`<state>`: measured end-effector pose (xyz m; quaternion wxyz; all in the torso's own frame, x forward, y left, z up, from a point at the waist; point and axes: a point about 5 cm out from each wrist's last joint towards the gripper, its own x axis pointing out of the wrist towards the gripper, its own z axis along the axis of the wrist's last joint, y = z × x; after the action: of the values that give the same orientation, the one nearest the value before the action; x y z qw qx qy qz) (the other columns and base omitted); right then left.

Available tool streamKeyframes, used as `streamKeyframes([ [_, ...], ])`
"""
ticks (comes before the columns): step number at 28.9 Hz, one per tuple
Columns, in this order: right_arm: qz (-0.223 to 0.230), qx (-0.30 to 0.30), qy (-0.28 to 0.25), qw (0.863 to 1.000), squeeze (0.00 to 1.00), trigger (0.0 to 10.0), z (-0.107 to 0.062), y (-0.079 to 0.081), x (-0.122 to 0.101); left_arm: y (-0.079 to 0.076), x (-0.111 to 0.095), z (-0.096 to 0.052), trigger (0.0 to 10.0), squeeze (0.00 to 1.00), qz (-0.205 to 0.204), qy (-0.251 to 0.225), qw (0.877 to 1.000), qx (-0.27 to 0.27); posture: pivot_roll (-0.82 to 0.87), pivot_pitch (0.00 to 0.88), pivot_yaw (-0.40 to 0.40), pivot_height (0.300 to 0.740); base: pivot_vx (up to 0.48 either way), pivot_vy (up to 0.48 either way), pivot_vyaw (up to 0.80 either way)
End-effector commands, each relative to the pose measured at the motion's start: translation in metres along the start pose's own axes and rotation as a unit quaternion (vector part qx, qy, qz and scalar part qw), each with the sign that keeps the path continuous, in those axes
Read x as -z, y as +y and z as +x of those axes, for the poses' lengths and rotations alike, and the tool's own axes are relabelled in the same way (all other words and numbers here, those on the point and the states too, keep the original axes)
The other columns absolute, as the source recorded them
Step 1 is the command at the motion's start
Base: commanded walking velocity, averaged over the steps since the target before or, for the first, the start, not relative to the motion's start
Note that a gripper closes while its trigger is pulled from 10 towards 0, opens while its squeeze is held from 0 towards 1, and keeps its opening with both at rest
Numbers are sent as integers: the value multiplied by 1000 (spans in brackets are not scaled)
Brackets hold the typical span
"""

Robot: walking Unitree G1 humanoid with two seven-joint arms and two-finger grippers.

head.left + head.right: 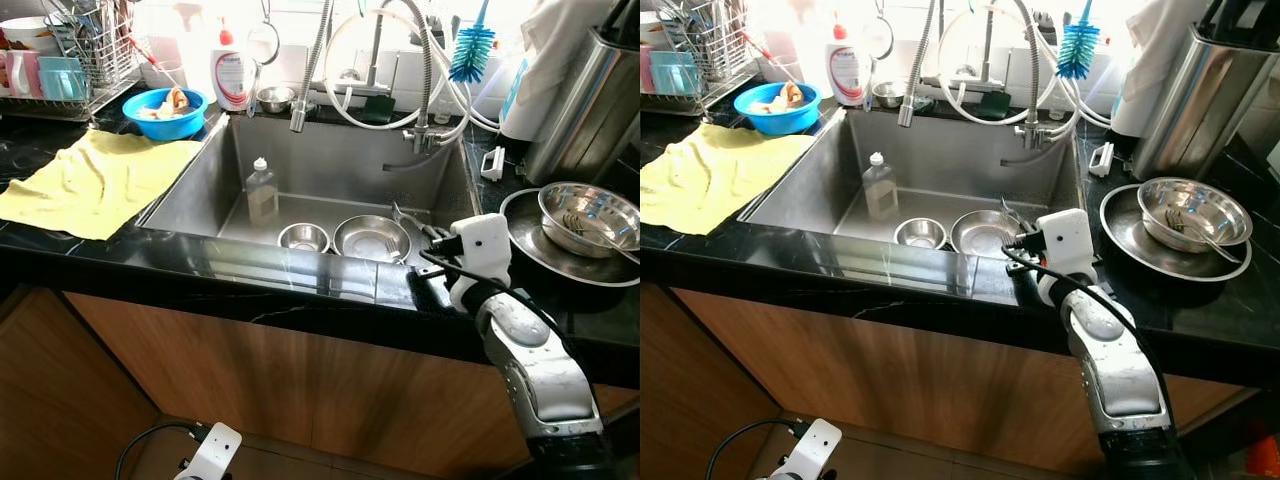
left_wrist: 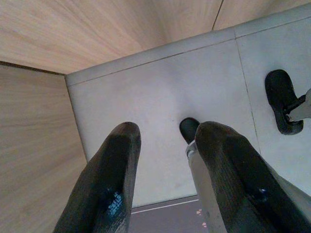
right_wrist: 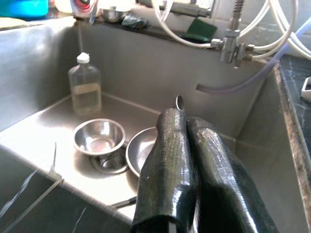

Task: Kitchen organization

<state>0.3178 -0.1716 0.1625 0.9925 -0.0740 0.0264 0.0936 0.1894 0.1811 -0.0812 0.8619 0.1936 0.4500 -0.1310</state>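
Over the sink's front rim (image 1: 300, 262), right gripper (image 3: 187, 121) pinches a spoon (image 3: 179, 102); steel bowls (image 3: 98, 137) lie just beyond; judged step: carrying cutlery, next needing a set-down spot; left gripper (image 2: 165, 145) hangs parted.

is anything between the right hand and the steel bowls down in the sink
Nothing visible blocks it. The right hand, fingers pressed together around a thin metal utensil, hangs over the sink's front right corner, with open space down to the larger bowl and smaller bowl.

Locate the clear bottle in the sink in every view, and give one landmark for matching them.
Left eye: clear bottle stands at the basin's back left.
Right eye: same spot.
Right wrist: upper left, beyond the right hand.
Left wrist: floor and cabinet, no bottle.
Shared landmark: small steel bowl beside it.
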Motion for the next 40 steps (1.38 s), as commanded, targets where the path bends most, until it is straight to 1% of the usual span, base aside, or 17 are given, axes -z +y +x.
streamKeyframes([
  [1,5,15,-14,1000,0,10000,3,-5,-5,0,2,0,10000,0,12,5,1000,3,-142,6,-32,740,0,0,0],
  [3,1,12,-9,1000,0,10000,5,-4,-3,0,2,0,10000,0,13,5,1000,4,-142,8,-31,740,0,0,0],
  [7,8,38,6,999,0,10000,10,-7,5,0,3,0,10000,0,12,6,1000,3,-129,0,-33,740,0,0,0],
  [9,8,41,8,999,0,10000,10,-7,6,0,3,-1,10000,0,12,6,1000,3,-129,0,-33,740,0,0,0],
  [10,16,50,7,999,557,10000,10,-8,7,0,3,-1,10000,0,12,6,1000,3,-128,0,-32,740,0,0,0],
  [11,18,52,5,998,910,10000,10,-8,7,0,3,-1,10000,0,11,6,1000,3,-127,0,-32,740,0,0,0],
  [12,19,54,4,998,1000,10000,11,-8,7,0,3,-1,10000,0,11,6,1000,3,-127,0,-32,740,0,0,0],
  [25,18,73,-6,997,1000,10000,10,-12,5,-1,3,0,10000,0,9,6,1000,2,-120,0,-40,740,0,0,0],
  [27,9,78,-11,997,1000,10000,10,-13,3,-1,3,0,10000,0,9,6,1000,2,-120,0,-40,740,0,0,0],
  [28,-7,86,-22,996,0,10000,10,-15,-4,-1,3,0,10000,0,9,6,1000,2,-120,0,-40,740,0,0,0],
  [30,-15,92,-33,995,0,10000,9,-16,-9,-1,3,0,10000,0,10,6,1000,2,-120,0,-40,740,0,0,0],
  [32,-24,117,-61,991,0,10000,5,-23,-22,-2,3,0,10000,0,9,6,1000,3,-122,0,-40,740,0,0,0],
  [35,-35,151,-93,984,0,10000,-3,-32,-37,-2,3,0,10000,0,9,6,1000,3,-122,0,-43,740,0,0,0],
  [37,-32,168,-107,980,0,10000,-7,-36,-43,-2,3,0,10000,0,10,6,1000,3,-122,0,-43,740,0,0,0],
  [40,-33,170,-109,979,0,10000,-8,-36,-43,-2,3,0,10000,0,10,6,1000,3,-122,0,-43,740,0,0,0],
])
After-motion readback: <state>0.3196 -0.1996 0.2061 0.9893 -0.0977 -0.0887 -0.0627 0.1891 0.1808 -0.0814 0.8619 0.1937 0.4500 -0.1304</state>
